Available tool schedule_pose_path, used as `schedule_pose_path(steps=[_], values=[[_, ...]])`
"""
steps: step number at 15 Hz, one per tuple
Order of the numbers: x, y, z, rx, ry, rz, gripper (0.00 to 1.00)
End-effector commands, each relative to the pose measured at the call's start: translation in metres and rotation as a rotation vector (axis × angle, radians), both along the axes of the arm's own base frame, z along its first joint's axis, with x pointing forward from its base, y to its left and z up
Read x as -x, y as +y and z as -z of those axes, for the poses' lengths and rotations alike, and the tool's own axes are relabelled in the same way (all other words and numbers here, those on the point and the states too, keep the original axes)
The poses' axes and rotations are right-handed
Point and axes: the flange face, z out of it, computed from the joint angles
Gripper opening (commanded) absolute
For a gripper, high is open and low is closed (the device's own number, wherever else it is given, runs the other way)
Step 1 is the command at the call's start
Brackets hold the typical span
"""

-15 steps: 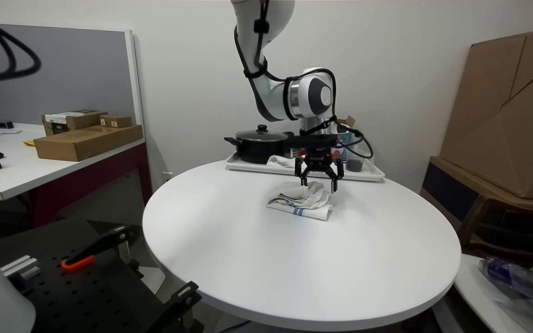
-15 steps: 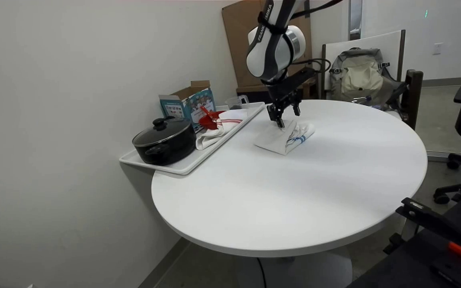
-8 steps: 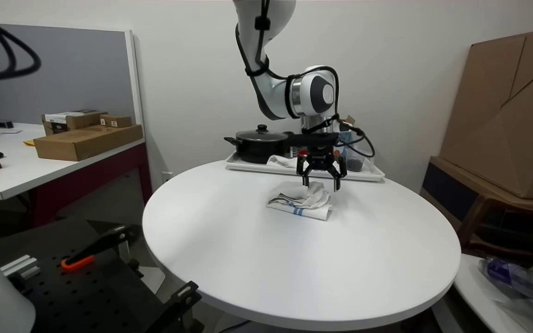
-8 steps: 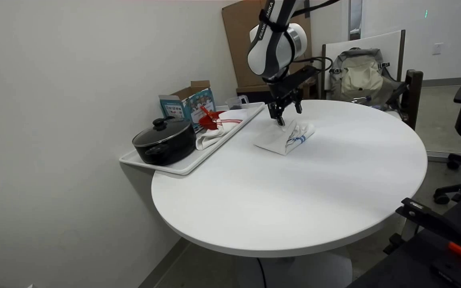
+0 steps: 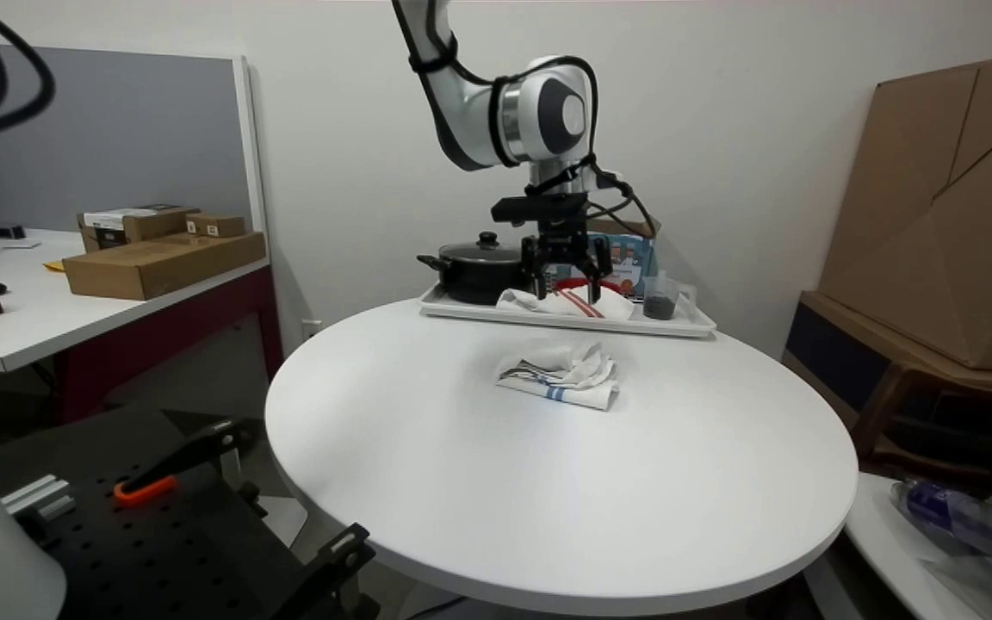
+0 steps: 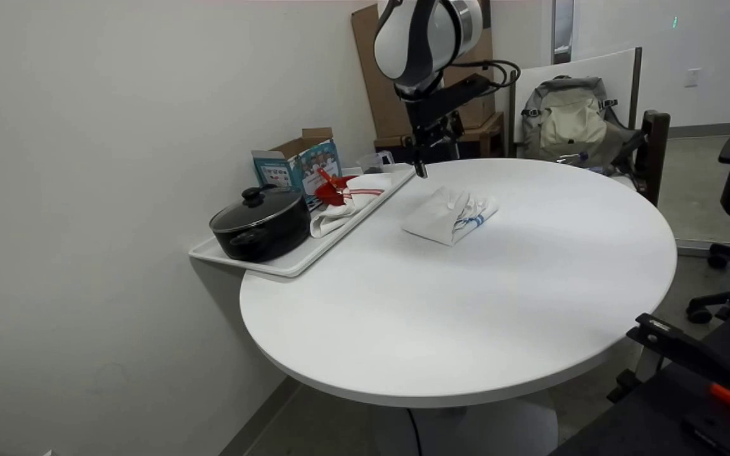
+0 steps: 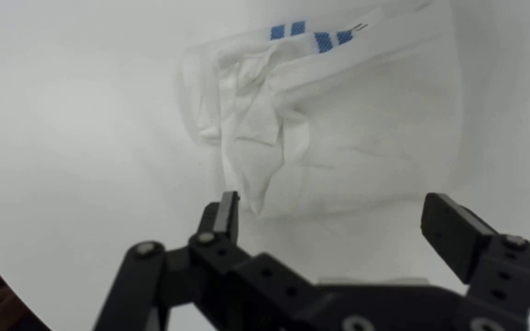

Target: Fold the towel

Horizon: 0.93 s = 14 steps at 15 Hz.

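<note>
In the wrist view our towel sits on the table, twelve o'clock from the gripper; jaws apart, empty; probably super light, floppy, so we'd pinch its bunched seven o'clock corner.

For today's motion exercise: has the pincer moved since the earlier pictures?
Yes: in an exterior view, judged against the white tray, the pincer has shifted up and left in the picture.
</note>
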Motion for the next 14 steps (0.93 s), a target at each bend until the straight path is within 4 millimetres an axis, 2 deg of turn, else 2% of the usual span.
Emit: schedule_pose_path(steps=[1,6,11,14], values=[[0.058,0.017,-0.007,-0.012,-0.028,0.115,1.00],[0.137,0.028,-0.004,-0.044,0.002,0.141,1.00],[0.213,0.024,-0.023,-0.098,0.019,0.031,1.00],[0.245,0.025,-0.039,-0.119,0.012,-0.027,1.00]])
